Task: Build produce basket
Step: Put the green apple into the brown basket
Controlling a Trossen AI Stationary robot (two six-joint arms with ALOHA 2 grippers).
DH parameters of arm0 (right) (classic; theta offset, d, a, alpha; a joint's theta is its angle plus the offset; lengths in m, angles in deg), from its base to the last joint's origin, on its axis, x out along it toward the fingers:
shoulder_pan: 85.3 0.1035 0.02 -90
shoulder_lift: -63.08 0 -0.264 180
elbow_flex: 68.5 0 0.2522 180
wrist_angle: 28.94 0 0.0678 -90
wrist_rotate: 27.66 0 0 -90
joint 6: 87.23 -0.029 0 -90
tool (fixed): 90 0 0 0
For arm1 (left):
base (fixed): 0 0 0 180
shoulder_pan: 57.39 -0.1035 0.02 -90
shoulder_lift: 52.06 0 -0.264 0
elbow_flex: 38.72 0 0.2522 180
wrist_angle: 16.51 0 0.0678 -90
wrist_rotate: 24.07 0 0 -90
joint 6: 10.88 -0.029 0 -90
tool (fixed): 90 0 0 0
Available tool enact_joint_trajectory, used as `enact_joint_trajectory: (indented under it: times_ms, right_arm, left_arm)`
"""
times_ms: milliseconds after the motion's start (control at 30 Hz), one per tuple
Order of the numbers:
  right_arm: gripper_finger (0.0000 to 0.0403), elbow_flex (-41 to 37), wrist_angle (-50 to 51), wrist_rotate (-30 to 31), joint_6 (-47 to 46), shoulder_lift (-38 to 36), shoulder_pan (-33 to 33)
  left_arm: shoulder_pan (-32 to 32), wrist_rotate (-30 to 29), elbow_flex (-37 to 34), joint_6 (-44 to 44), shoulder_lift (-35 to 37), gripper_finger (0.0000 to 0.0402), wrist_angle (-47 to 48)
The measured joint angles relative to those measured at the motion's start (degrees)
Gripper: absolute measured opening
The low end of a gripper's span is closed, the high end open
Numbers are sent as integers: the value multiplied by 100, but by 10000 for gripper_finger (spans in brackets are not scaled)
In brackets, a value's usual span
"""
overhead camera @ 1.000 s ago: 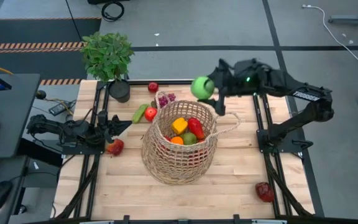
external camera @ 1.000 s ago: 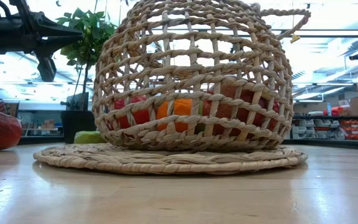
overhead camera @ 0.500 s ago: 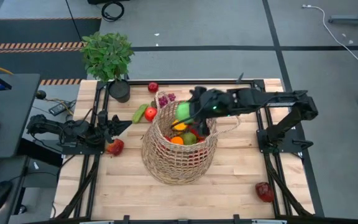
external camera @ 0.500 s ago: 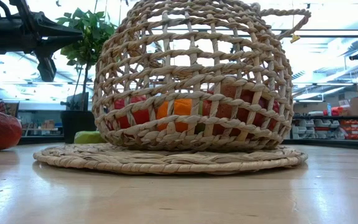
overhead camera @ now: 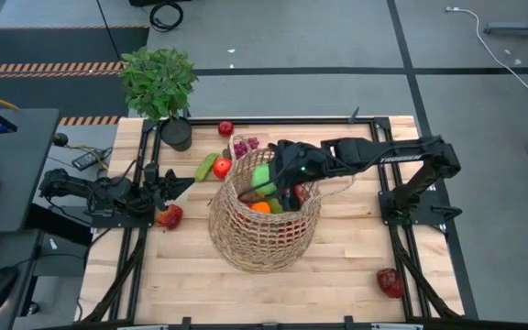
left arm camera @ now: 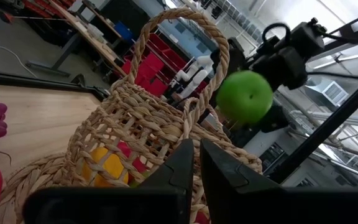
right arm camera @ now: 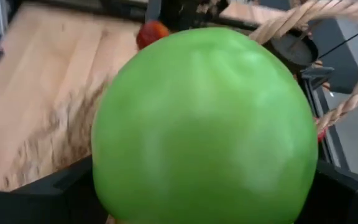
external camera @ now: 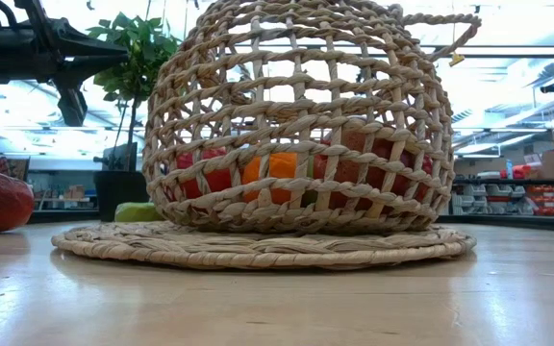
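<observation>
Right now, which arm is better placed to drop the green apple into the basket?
Right. The right gripper holds the green apple above the basket opening. The left gripper waits raised at the table's left side, beside a red apple.

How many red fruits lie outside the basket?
4 red fruits: one near the black pot, one beside the wicker basket, one by the left gripper, one front-right; others may hide.

The right hand [overhead camera: 273, 172] holds an apple [overhead camera: 264, 171] over the basket [overhead camera: 264, 234] at mid-table, produce [overhead camera: 215, 167] lying behind-left.
</observation>
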Motion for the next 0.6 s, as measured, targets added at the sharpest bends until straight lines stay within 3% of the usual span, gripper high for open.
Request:
enact_joint_trajectory:
  times_ms: [300,600]
  right_arm:
    - [382,-2,-40,-627,-305,170,-243]
    - [382,0,595,-1297,-1436,697,-464]
  left_arm:
    - [2,-2,0,0,0,35,0]
    - [0,0,-1,0,-29,35,9]
